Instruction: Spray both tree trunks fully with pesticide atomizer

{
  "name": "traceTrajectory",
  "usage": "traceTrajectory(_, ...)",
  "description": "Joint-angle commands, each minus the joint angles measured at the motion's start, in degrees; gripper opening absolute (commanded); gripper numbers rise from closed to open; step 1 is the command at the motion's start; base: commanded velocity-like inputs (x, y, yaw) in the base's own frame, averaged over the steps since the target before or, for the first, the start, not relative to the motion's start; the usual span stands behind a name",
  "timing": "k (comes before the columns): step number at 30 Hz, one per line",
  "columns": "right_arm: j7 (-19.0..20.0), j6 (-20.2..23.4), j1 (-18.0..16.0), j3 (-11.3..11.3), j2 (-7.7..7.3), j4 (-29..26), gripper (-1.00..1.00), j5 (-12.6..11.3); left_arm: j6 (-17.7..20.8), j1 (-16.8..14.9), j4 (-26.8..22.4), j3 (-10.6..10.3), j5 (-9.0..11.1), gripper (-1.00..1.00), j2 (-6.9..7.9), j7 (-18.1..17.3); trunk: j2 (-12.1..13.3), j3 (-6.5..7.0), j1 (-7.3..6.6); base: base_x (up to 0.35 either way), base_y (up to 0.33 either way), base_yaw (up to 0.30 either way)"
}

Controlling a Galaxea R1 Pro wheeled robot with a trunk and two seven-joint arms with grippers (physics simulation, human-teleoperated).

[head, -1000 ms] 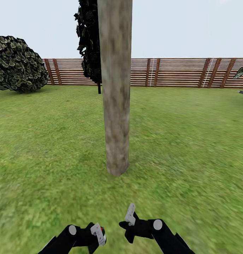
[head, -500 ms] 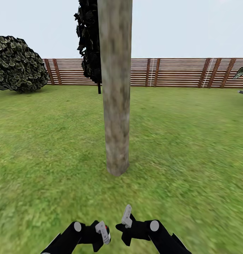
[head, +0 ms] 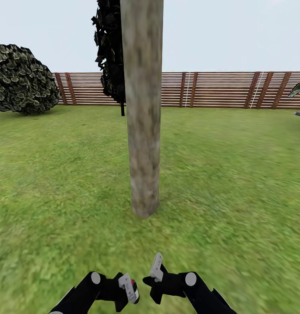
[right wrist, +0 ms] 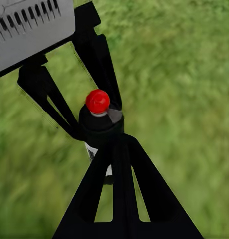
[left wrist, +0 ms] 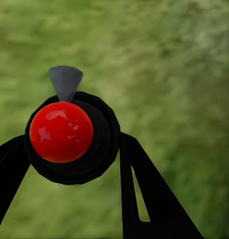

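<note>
Before tree trunk (head: pixel 143 131), open lawn (head: pixel 237 174).

The tree trunk (head: pixel 142 109) runs off the top of the head view, so its crown can't be seen, and it hides part of the black-leaved tree (head: pixel 110 52) and a stretch of the slat fence (head: pixel 219 89) behind it. The pesticide atomizer (head: pixel 133 288) is mostly covered by the left gripper (head: pixel 129 291). In both wrist views the lawn (left wrist: pixel 184 59) is a green blur. A palm frond (head: pixel 299 88) is cut by the head view's right edge.
</note>
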Motion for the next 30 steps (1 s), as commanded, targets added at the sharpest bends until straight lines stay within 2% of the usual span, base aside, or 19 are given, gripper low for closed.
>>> traceTrajectory(1, 0.0, 0.0, 0.0, 0.0, -0.01, 0.0, -1.0, 0.0, 0.0, 0.0, -0.2, 0.0, 0.0, -1.0, -0.01, -0.1, 0.0, 0.0, 0.0, 0.0, 0.0, 0.0)
traceTrajectory(12, 0.0, 0.0, 0.0, 0.0, -0.03, 0.0, -1.0, 0.0, -0.1, 0.1, -0.6, 0.0, 0.5, -1.0, -0.17, -0.7, 0.0, 0.0, 0.0, 0.0, 0.0, 0.0)
traceTrajectory(17, 0.0, 0.0, 0.0, 0.0, -0.04, 0.0, -1.0, 0.0, -0.2, 0.0, -0.7, 0.1, 0.5, -1.0, -0.26, -2.1, 0.0, 0.0, 0.0, 0.0, 0.0, 0.0)
traceTrajectory(21, 0.0, 0.0, 0.0, 0.0, -0.04, 0.0, -1.0, 0.0, -0.4, 0.0, -0.7, 0.1, 0.5, -1.0, -0.96, -2.4, 0.0, 0.0, 0.0, 0.0, 0.0, 0.0)
traceTrajectory(30, 0.0, 0.0, 0.0, 0.0, 0.01, 0.0, -1.0, 0.0, -0.5, 0.0, -0.7, 0.1, 0.7, -1.0, -1.35, -3.4, 0.0, 0.0, 0.0, 0.0, 0.0, 0.0)
